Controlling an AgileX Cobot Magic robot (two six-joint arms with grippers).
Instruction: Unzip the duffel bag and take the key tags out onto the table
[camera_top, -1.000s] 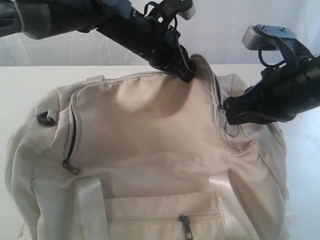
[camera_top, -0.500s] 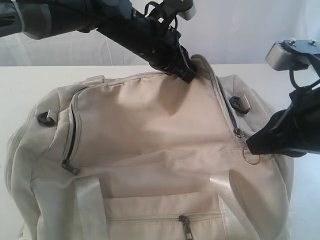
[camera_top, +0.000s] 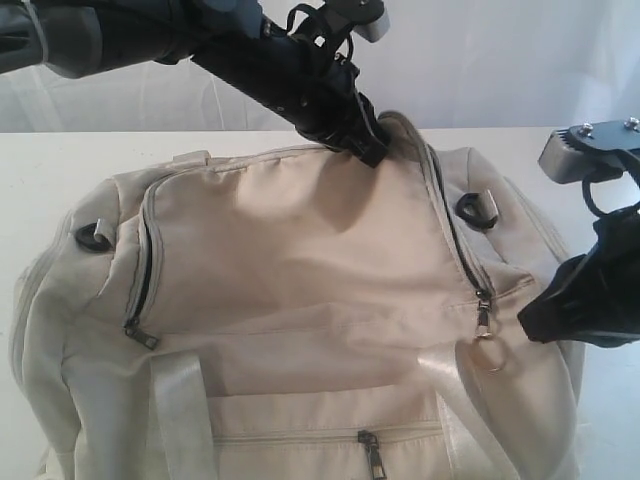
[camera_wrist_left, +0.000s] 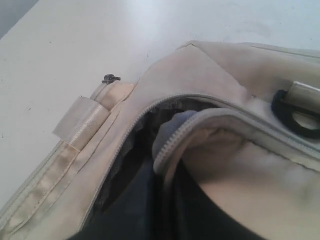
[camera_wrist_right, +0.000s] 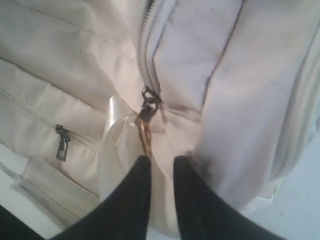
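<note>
The cream duffel bag (camera_top: 300, 260) fills the middle of the white table (camera_top: 40, 170). My left gripper (camera_top: 372, 150) is shut on the lifted flap edge at the bag's far top; in the left wrist view the zipper-toothed flap edge (camera_wrist_left: 172, 142) runs between the dark fingers. The main zipper is open down the right side. Its dark pull (camera_top: 483, 312) and metal ring (camera_top: 490, 356) hang free. My right gripper (camera_top: 530, 322) is just right of them, open, with nothing in it. In the right wrist view the ring (camera_wrist_right: 143, 131) ends at one fingertip (camera_wrist_right: 142, 162). The key tags are hidden.
Black D-rings sit at the bag's left end (camera_top: 95, 236) and right end (camera_top: 478, 208). A second zipper pull (camera_top: 140, 335) hangs at the left, and a front pocket pull (camera_top: 372, 455) at the bottom. Pale webbing straps (camera_top: 180, 410) cross the front. Dark lining (camera_wrist_left: 125, 165) shows under the flap.
The right gripper drew the zipper pull down the bag's right side toward the front, then let go of the ring and drew back to the right. The left gripper held still.
</note>
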